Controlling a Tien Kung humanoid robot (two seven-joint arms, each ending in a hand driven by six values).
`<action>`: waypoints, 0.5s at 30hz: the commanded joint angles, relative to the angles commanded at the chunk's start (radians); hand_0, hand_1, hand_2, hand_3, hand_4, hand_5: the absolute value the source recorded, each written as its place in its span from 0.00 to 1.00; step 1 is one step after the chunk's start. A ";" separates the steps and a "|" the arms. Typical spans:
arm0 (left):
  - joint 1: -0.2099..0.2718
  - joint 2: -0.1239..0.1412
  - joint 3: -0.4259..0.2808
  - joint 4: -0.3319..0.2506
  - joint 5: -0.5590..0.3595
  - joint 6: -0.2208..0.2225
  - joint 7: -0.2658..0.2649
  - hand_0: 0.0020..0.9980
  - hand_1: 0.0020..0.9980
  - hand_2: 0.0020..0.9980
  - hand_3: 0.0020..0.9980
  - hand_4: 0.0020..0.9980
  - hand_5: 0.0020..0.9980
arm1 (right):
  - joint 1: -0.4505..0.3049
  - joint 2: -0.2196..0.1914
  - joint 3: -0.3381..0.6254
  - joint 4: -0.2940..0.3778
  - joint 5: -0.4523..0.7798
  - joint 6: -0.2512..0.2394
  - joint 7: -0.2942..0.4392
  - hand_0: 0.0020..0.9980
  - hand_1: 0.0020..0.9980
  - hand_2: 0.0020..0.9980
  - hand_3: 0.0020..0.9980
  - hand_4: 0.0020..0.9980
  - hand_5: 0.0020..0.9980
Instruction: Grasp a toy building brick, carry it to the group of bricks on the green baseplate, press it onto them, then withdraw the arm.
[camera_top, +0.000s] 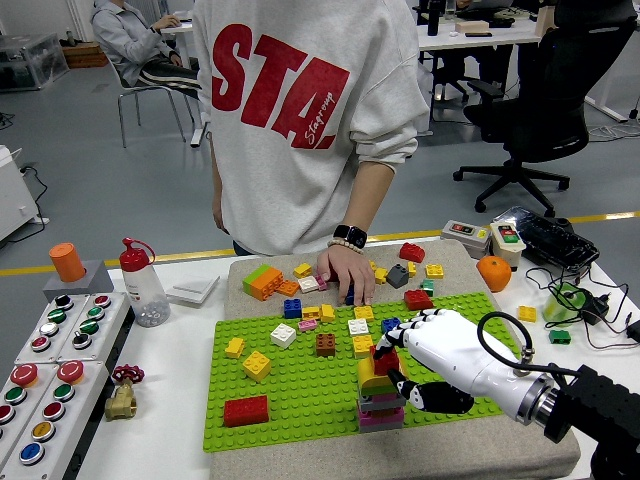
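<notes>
A stack of bricks (379, 402) stands on the green baseplate (300, 395) near its front edge, pink and grey at the bottom, yellow above. My right hand (398, 371), white with black fingertips, is curled over the stack's top and is shut on a red brick (385, 360) that sits against the yellow one. Loose bricks lie on the plate: a red one (245, 410), a yellow one (256, 366), a brown one (326, 345), a white one (283, 335). My left hand is out of view.
A person stands at the far side, one hand (346, 272) resting on bricks on the beige mat (455, 262). A button panel (45, 375), a bottle (141, 284) and a brass fitting (121, 398) sit at left. An orange (493, 272) and cables (575, 300) lie at right.
</notes>
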 joint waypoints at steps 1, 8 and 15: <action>0.000 0.000 0.000 0.000 0.000 0.000 0.000 0.63 0.59 0.60 0.41 0.28 0.93 | 0.000 0.000 0.000 0.000 0.000 0.000 0.000 0.69 0.63 0.62 0.62 0.44 0.30; 0.000 0.000 0.000 0.000 0.000 0.000 0.001 0.63 0.59 0.60 0.41 0.28 0.93 | 0.000 0.002 -0.002 0.001 -0.002 -0.004 0.000 0.69 0.63 0.62 0.62 0.44 0.31; -0.001 0.000 0.000 0.000 0.000 -0.001 0.000 0.63 0.59 0.60 0.41 0.28 0.93 | 0.000 0.003 -0.001 0.001 -0.005 -0.012 -0.001 0.69 0.63 0.62 0.62 0.44 0.31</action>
